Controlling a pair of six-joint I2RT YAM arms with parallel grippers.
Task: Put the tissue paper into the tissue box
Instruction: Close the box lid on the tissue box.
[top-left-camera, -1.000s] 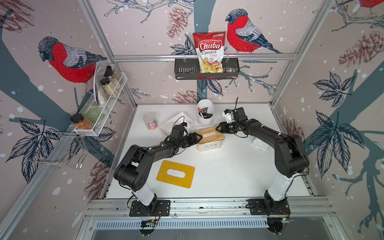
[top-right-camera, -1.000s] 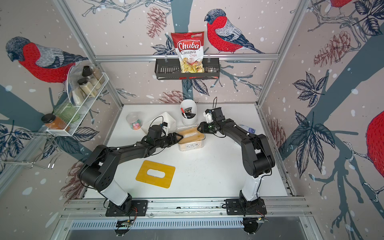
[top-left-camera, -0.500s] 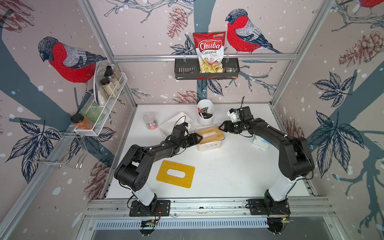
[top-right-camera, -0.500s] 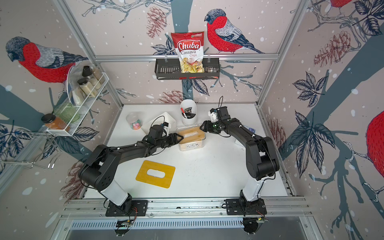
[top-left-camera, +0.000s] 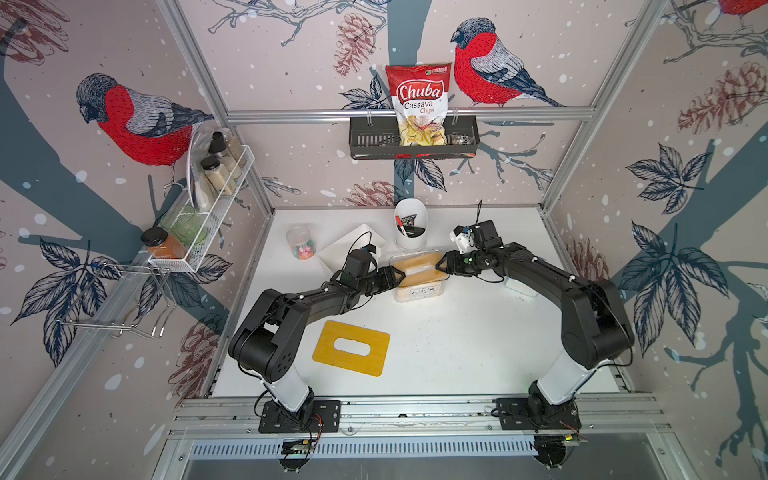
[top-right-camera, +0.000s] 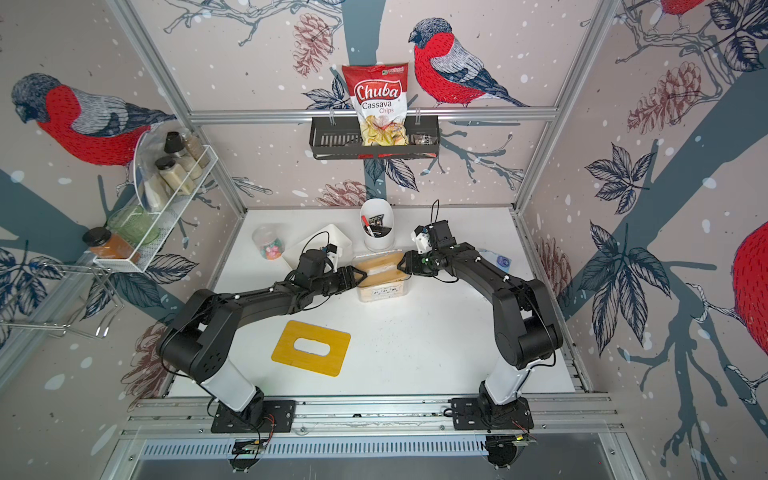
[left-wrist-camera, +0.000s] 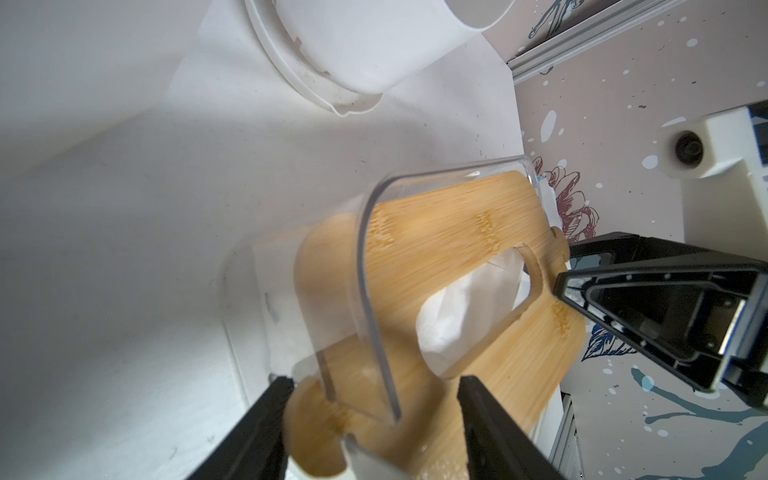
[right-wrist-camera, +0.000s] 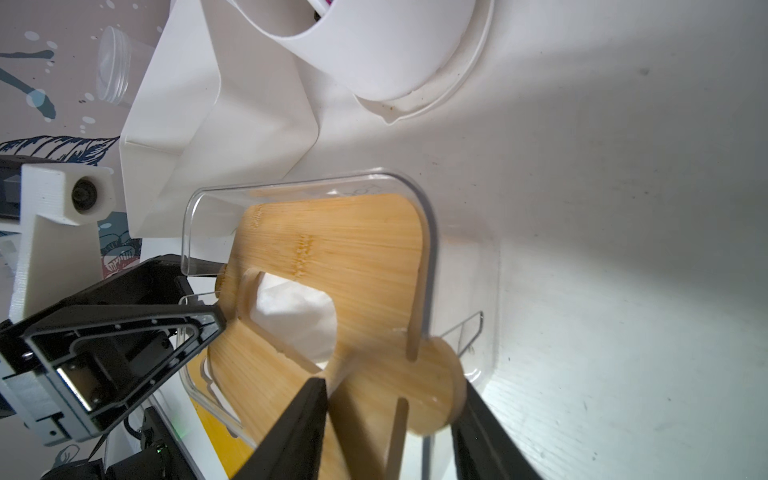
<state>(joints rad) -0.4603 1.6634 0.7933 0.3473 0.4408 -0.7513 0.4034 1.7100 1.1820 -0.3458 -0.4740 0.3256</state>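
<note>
A clear plastic tissue box (top-left-camera: 419, 291) (top-right-camera: 384, 291) stands at mid table. A bamboo plate (top-left-camera: 415, 266) (top-right-camera: 380, 262) with a slot lies in its open top. White tissue paper (left-wrist-camera: 457, 316) (right-wrist-camera: 295, 316) shows through the slot, inside the box. My left gripper (top-left-camera: 400, 275) (top-right-camera: 360, 276) (left-wrist-camera: 374, 390) is part open around the plate's round tab at the box's left end. At the right end, my right gripper (top-left-camera: 441, 262) (top-right-camera: 402, 264) (right-wrist-camera: 392, 395) is closing on the opposite tab.
A yellow lid (top-left-camera: 351, 348) with a slot lies flat in front of the box. Behind the box stand a white cup (top-left-camera: 410, 226) with markers, a white square dish (top-left-camera: 353, 245) and a candy jar (top-left-camera: 301, 248). A small pale packet (top-left-camera: 519, 286) lies under the right arm.
The right gripper's jaws widened briefly, and are now closing again on the plate's right tab, and its wrist shifted slightly. The left arm and the box have stayed put.
</note>
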